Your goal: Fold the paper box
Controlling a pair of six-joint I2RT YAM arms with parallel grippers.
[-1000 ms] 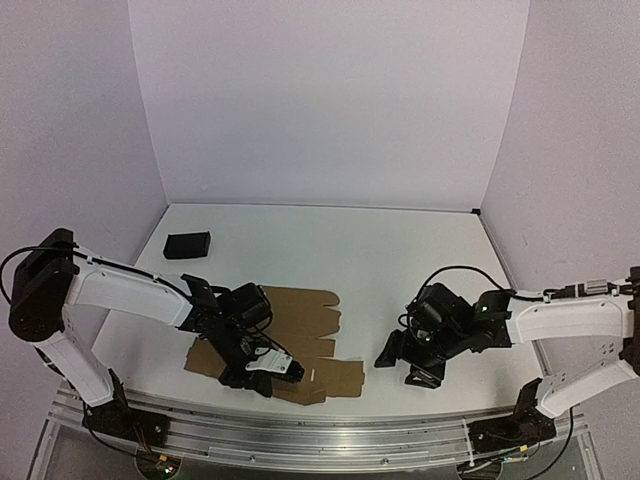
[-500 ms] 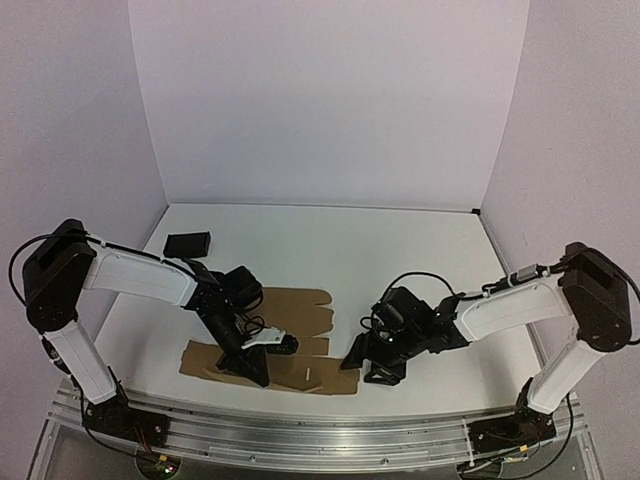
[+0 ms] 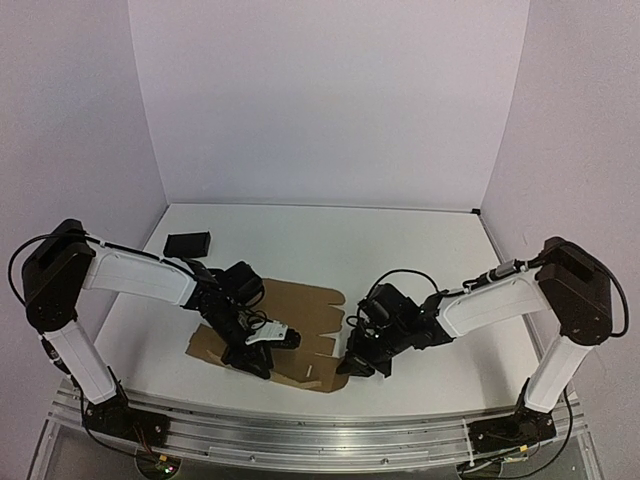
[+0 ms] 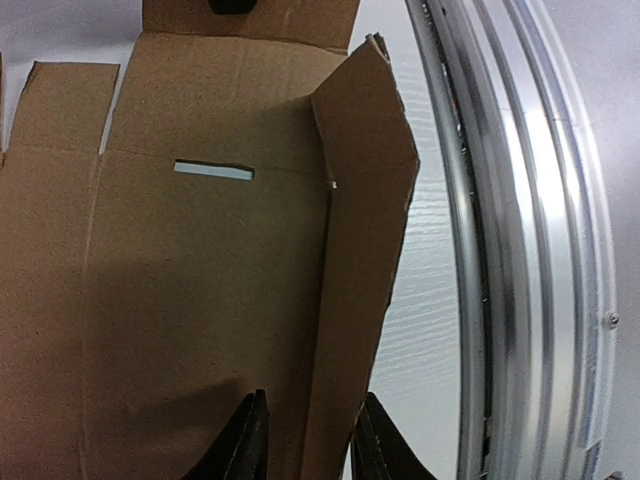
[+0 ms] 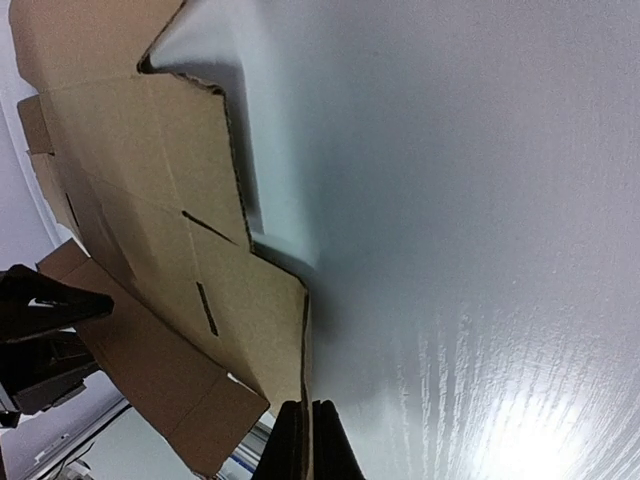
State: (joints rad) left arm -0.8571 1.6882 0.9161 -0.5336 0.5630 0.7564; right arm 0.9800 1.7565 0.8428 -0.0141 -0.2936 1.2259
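Since a second ago, the right arm is seen swung in from the right side of the counter point(image 3: 400, 250) to the right edge of the paper box point(image 3: 300, 305); its jaws, wide then, are now closed. The sheet is found turned and shifted on the counter. The left jaws, clamped before, are now slackened

Right end effector point(image 5: 305, 440): pinched shut on the thin right-hand edge of the paper box; the cardboard edge is seen running straight in between the fingers and lifted slightly off the counter

Left end effector point(image 4: 308, 445): jaws partly parted, with a raised side flap point(image 4: 350, 200) standing between them; no firm clamp is seen

Paper box: mostly flat, laid at the near middle of the counter between the two arms, close to the aluminium rail point(image 4: 520, 250); a slot point(image 4: 213, 170) is seen in the flat panel beside the flap

Risks, as judged:
- the flap may be lost and spring back flat, the left hold being loose
- the sheet may be dragged or spun on the smooth counter if pulled by the right pinch alone
- a crease off the score line, or a torn edge, may be caused by so narrow a bite
- the sheet may be pushed over the near edge
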